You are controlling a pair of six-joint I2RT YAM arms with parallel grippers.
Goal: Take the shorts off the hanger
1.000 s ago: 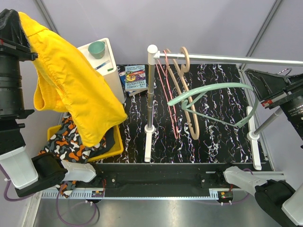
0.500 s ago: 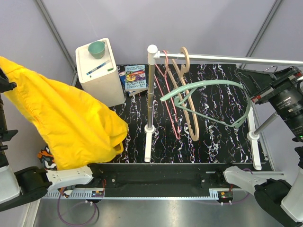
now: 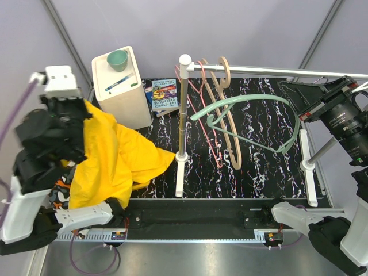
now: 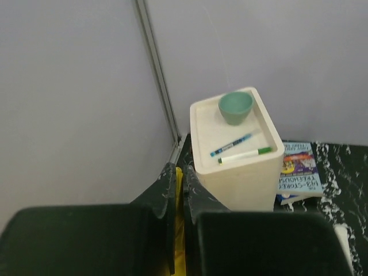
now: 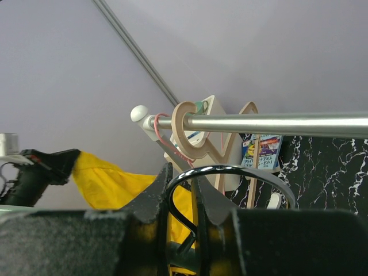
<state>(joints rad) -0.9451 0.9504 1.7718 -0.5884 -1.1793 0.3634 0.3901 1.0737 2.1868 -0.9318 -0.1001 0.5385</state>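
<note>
At the left side of the black marbled table (image 3: 259, 167), the yellow fabric shorts (image 3: 115, 161) hang from your left gripper (image 4: 179, 172), already free of the pale green plastic hanger (image 3: 253, 102).

The fingers of the left gripper are almost together with a thin yellow strip between them. I believe they pinch the cloth, although the wrist view shows little of it. Your right gripper (image 5: 183, 178) is clamped on the dark wire hook of the green hanger near the silver metal rail (image 3: 276, 71), probably to steady it apart from the shorts. An orange and grey patterned cloth (image 3: 57, 192) lies under the shorts. The white box (image 3: 123, 95) with the teal bowl (image 3: 118, 58) stands just beside them, so lower with care. The wooden hanger (image 3: 227, 109) and the pink wire hanger (image 3: 201, 109) on the rail are close to the green one and may catch it.
</note>
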